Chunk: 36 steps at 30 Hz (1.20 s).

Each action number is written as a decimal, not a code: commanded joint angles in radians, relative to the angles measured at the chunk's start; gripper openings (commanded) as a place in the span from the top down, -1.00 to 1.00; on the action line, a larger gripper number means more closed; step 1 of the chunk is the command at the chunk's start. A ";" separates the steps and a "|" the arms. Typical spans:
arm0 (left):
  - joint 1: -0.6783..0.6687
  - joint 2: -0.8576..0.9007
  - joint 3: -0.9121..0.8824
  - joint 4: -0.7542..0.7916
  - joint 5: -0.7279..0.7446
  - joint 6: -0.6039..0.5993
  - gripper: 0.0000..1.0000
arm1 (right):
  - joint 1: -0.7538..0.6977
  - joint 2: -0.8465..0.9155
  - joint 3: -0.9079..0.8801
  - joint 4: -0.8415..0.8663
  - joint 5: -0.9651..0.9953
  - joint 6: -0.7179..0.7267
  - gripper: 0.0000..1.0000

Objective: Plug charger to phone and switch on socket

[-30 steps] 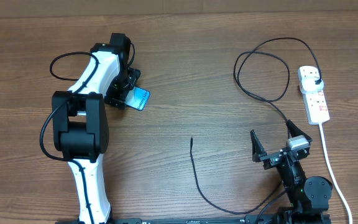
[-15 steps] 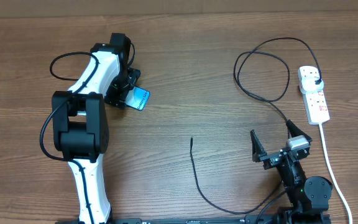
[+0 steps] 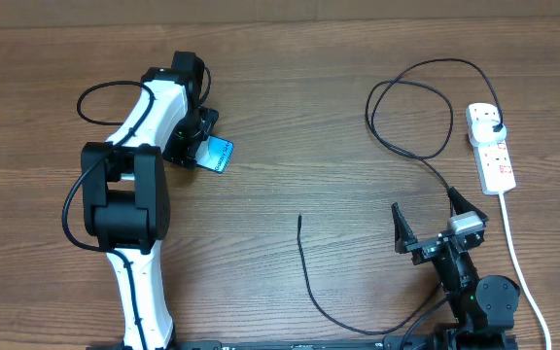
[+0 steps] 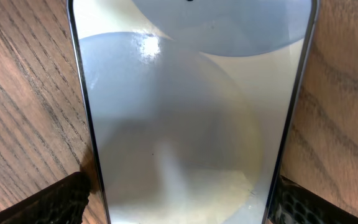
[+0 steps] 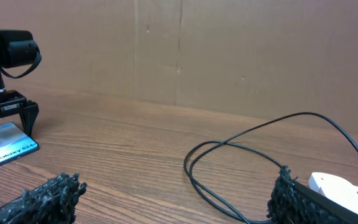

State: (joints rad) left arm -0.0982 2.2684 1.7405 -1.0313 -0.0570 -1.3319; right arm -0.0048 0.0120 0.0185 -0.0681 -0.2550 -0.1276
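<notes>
The phone (image 3: 220,154) lies flat on the wooden table, teal screen up. It fills the left wrist view (image 4: 185,112). My left gripper (image 3: 199,139) is down over one short end; its fingers (image 4: 179,200) straddle the phone's long edges with thin gaps, open. The charger cable (image 3: 309,282) lies loose, its small tip (image 3: 299,218) bare at mid-table. It loops (image 5: 307,114) at the back right, and its plug head (image 3: 495,127) sits in the white socket strip (image 3: 494,160). My right gripper (image 3: 428,226) is open and empty, raised near the front right (image 5: 173,205).
The strip's thick white cord (image 3: 518,262) runs down the right side past my right arm's base (image 3: 484,301). A brown cardboard wall (image 5: 229,50) stands behind the table. My left arm (image 3: 129,194) lies across the left side.
</notes>
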 commanded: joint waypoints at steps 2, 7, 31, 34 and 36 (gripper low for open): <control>0.006 0.082 -0.058 -0.026 -0.082 0.001 -0.85 | 0.005 -0.009 -0.011 0.007 0.003 -0.001 -1.00; 0.006 0.082 -0.058 -0.026 -0.082 0.001 -0.85 | 0.005 -0.009 -0.011 0.007 0.003 -0.001 -1.00; 0.006 0.082 -0.058 -0.018 -0.081 0.002 -0.70 | 0.005 -0.009 -0.011 0.007 0.003 -0.001 -1.00; 0.006 0.082 -0.058 -0.018 -0.081 0.002 -0.70 | 0.005 -0.009 -0.011 0.007 0.003 -0.001 -1.00; 0.006 0.082 -0.058 -0.018 -0.081 0.002 -0.70 | 0.005 -0.009 -0.011 0.007 0.003 -0.001 -1.00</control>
State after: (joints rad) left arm -0.0982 2.2684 1.7405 -1.0245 -0.0677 -1.3323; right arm -0.0048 0.0120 0.0185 -0.0681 -0.2550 -0.1276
